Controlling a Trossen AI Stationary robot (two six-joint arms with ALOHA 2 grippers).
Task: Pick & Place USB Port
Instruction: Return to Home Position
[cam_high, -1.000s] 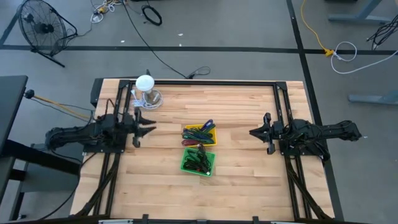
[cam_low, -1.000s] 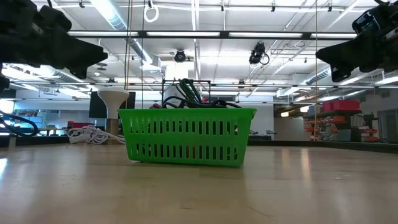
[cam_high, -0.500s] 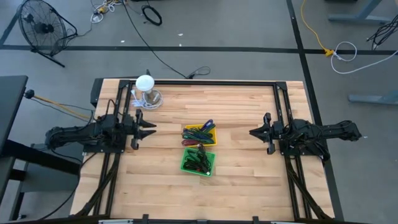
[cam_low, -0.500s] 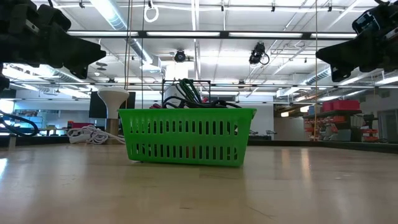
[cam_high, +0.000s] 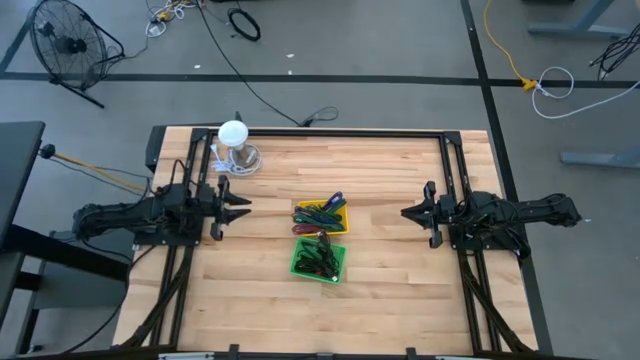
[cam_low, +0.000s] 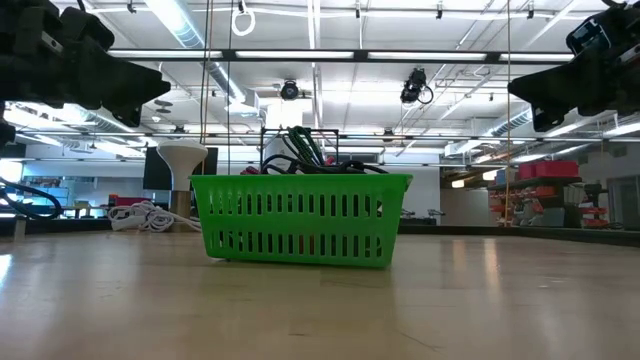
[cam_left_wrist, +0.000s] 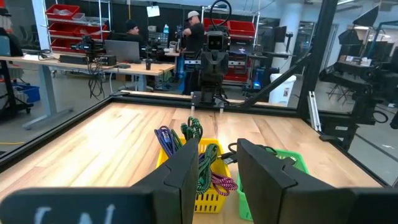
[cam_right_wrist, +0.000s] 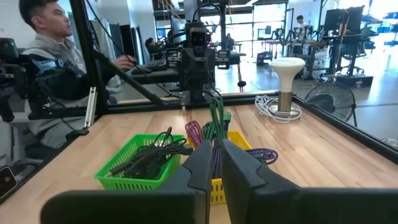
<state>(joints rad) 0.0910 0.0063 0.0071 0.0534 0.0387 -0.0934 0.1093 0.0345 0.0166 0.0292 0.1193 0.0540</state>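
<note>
Black USB cables (cam_high: 316, 263) lie heaped in the green bin (cam_high: 296, 268) mid-table, and green and purple cables (cam_high: 322, 210) fill the yellow bin (cam_high: 343, 224) just beside it. The left gripper (cam_high: 240, 207) hangs above the table's left edge, fingers partly apart and empty. The right gripper (cam_high: 408, 213) faces it with fingers nearly together, holding nothing; pale lettering on the left gripper's body is too blurred to read

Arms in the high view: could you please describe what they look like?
The left arm and right arm are both nearly black, slender and jointed, bulkier near the wrist. The left pincer and right pincer are equally dark. In the left wrist view, the left pincer's fingers are flat, matte dark blades. Any lettering is too blurred to read.
</note>
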